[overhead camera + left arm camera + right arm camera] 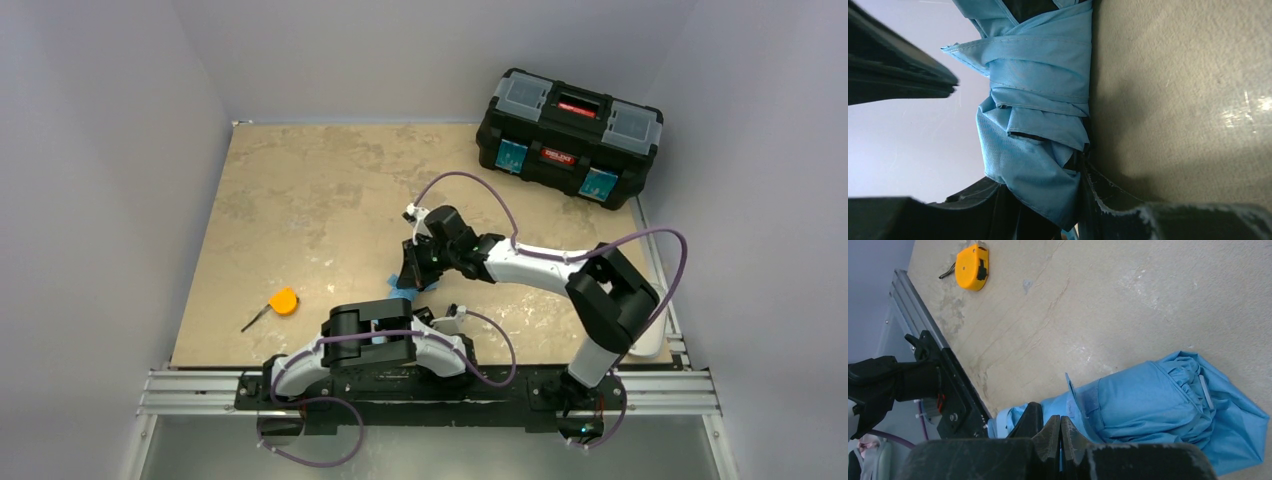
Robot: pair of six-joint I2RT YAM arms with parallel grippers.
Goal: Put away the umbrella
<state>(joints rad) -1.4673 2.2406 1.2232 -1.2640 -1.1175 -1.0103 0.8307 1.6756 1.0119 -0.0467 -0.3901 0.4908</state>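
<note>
blue item: umbrella [1158,405], folded, canopy bunched and creased, black lining showing in the folds
umbrella place: lying on its side on the table [300,190], near centre, just beyond the arm bases; in the top view only a small blue corner shows under the arms
left gripper [1043,215]: low at the near edge, jaws part spread with the bundled blue fabric running down between them, both fingers against the cloth, so pinching the umbrella
right gripper [1060,421]: reaches in from the right, tips down over the umbrella, farther from the arm bases than the left gripper, jaws pressed together; cannot tell if any cloth is caught between them
strap tab [1075,396]: small blue flap sticking up from the canopy just beside the right fingertips
tape measure [284,301]: orange, on the table left of the umbrella, well apart from it, short dark strap trailing off to its left
toolbox [568,137]: black with a red latch, lid down, far right corner
table surface: beige, stone-look, scuffed
</note>
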